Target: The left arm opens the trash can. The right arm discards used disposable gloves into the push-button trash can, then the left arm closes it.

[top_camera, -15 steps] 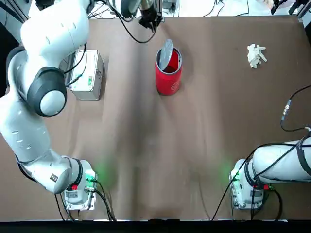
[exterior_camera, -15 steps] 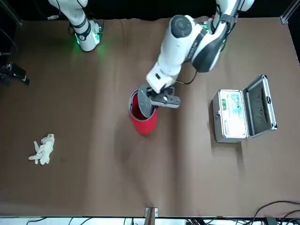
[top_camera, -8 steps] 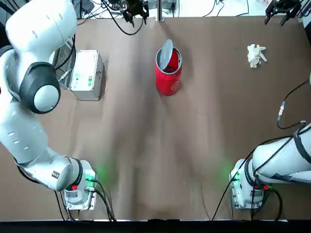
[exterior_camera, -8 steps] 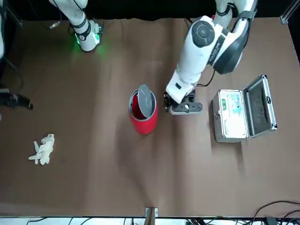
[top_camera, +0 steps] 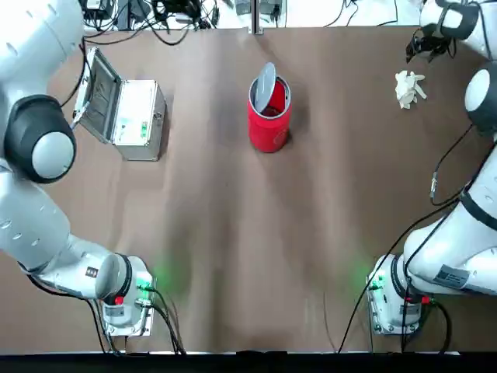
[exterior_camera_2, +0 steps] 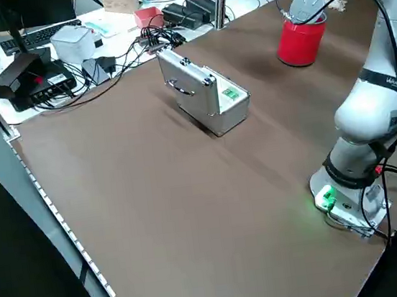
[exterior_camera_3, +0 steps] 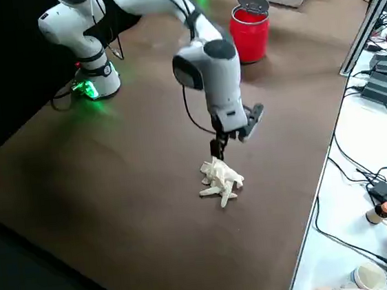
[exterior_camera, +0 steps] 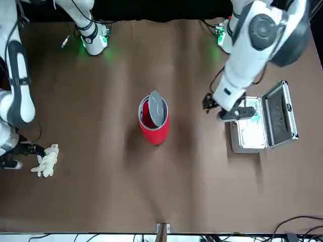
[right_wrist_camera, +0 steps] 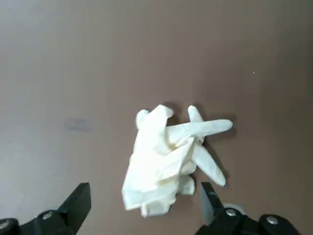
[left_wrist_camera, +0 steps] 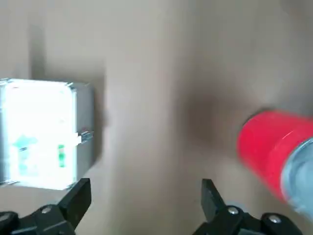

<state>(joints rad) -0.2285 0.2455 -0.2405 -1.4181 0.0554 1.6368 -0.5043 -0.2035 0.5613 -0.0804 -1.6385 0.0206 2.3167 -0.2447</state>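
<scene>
So my fingers (left_wrist_camera: 78, 201) are plain black, and my arms (top_camera: 35, 256) are white with dark grey bands at the joints. The trash can (top_camera: 269, 132) is bright red with a silver-grey rim and lid (exterior_camera: 156, 108), the gloves (right_wrist_camera: 159, 166) are creamy white. Desk's (top_camera: 233, 233) a flat brown, and the case (top_camera: 140, 120) on it is silver with a little green label (exterior_camera_2: 231, 94).

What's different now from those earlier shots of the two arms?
The right gripper came in over the table to the gloves, open. The left gripper moved away from the trash can, which stays put, lid up.
</scene>
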